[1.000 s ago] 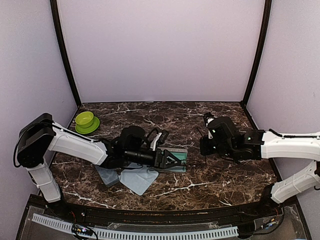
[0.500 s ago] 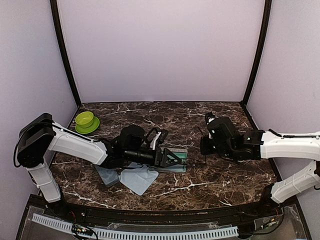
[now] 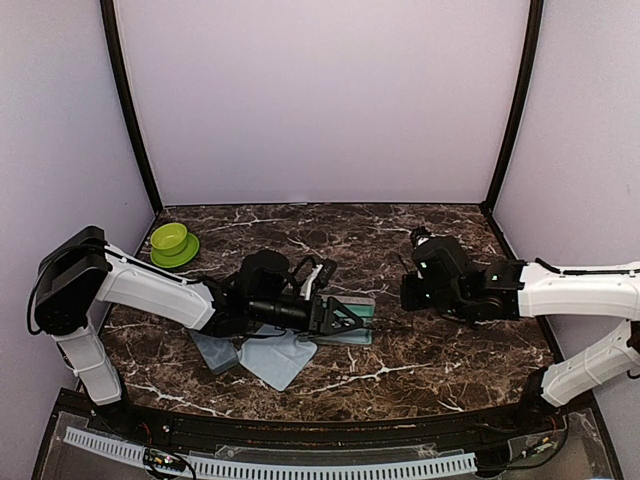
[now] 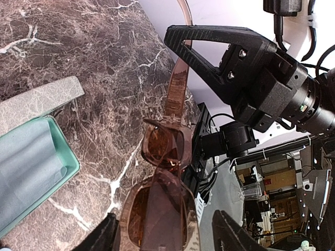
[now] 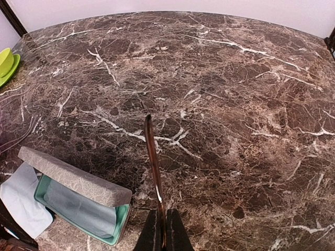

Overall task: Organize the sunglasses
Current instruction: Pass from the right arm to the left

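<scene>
- Against a second ago you see little change. The right arm [image 3: 560, 290] has sunk slightly toward the tabletop [image 5: 235, 104], and the left arm [image 3: 160, 290] sits as it did.
- Nearest you, a pale blue-grey cloth [image 3: 278, 362] lies flat under the left arm.
- Your left pincer [image 4: 162, 230] is still open around the near lens of the sunglasses, with one finger on each side of the frame.
- The sunglasses hang in the air between the two pincers. They are just above and beside the open case [image 5: 78, 183], which is grey outside and teal inside.
- Your right pincer [image 5: 159, 235] is clenched partway along one temple [image 5: 153, 157]. The temple runs straight out from its fingers toward the left pincer.
- The sunglasses have a translucent brown frame and amber-brown, squarish lenses. From the left wrist you see one lens behind the other.
- Farthest off, a green bowl [image 3: 170, 238] stands at the far left of the tabletop, well apart from both pincers.
</scene>
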